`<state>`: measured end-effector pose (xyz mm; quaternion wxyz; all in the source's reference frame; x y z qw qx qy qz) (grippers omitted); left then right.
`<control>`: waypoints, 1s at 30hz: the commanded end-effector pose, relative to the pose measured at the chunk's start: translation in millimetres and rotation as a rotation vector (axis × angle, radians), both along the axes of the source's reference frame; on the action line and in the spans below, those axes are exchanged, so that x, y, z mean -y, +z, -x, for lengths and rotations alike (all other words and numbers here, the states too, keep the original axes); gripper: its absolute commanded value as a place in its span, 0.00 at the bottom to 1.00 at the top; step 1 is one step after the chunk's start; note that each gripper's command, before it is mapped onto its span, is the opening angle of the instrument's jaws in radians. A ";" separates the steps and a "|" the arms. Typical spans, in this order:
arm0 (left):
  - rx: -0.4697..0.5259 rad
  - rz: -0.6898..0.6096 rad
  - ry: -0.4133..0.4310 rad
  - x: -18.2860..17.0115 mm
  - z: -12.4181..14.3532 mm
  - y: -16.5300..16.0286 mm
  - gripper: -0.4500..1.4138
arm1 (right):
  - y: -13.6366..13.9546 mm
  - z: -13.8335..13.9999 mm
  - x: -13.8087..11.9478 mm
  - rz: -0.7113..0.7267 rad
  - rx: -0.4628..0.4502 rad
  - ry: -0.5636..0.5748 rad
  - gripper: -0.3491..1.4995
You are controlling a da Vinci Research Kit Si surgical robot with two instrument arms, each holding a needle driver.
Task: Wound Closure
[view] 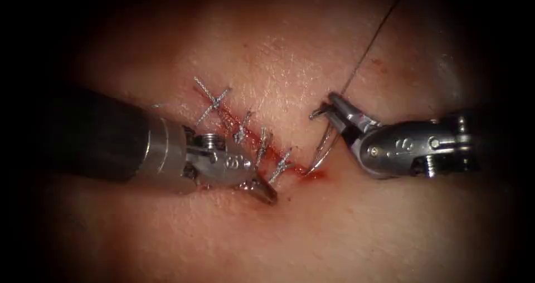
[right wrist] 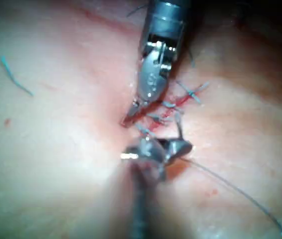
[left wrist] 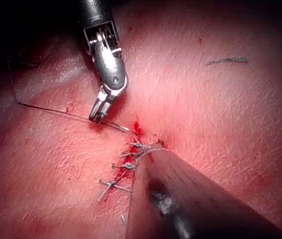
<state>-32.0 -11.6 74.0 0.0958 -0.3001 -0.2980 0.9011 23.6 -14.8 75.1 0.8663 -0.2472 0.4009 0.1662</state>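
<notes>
The cut (view: 262, 144) runs slantwise across the tissue (view: 345, 221) and carries several stitches (view: 243, 128). My right tool (view: 334, 106) is on the cut's right side, shut on the curved needle (view: 322, 149) near its tail. The needle arcs down, and its tip meets the tissue at the cut's lower end, by a spot of red fluid (view: 315, 175). Thread (view: 370, 43) runs from those jaws up and away to the right. My left tool (view: 266, 193) lies on the cut's left side, jaws shut with nothing in them, tip resting on the tissue. The right wrist view shows the left tool (right wrist: 130, 118) beside the stitches (right wrist: 168, 107).
The left wrist view has the right tool (left wrist: 97, 117) with thread (left wrist: 46, 108) trailing from it across the tissue. A loose cut end of thread (left wrist: 225, 60) lies apart from the wound. Another cut end (right wrist: 14, 77) lies on the tissue in the right wrist view.
</notes>
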 end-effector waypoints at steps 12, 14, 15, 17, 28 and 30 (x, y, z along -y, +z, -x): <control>0.005 0.001 0.007 1.2 -1.1 -0.8 0.02 | 0.9 -1.7 1.9 0.040 0.068 -0.045 0.00; 0.005 0.002 0.006 1.1 -1.1 -0.9 0.02 | 1.0 -2.1 2.4 0.044 0.084 -0.064 0.00; 0.005 0.002 0.006 1.1 -1.1 -0.9 0.02 | 1.0 -2.3 2.5 0.042 0.082 -0.069 0.00; 0.003 0.002 0.008 1.1 -1.1 -0.9 0.03 | 0.9 -2.5 2.7 0.043 0.090 -0.082 0.00; 0.001 0.003 0.005 1.2 -1.0 -1.1 0.04 | -0.4 -3.6 3.0 0.042 0.059 -0.117 0.00; 0.001 0.003 0.004 1.2 -0.9 -1.1 0.04 | -0.7 -3.6 2.9 0.033 0.030 -0.105 0.00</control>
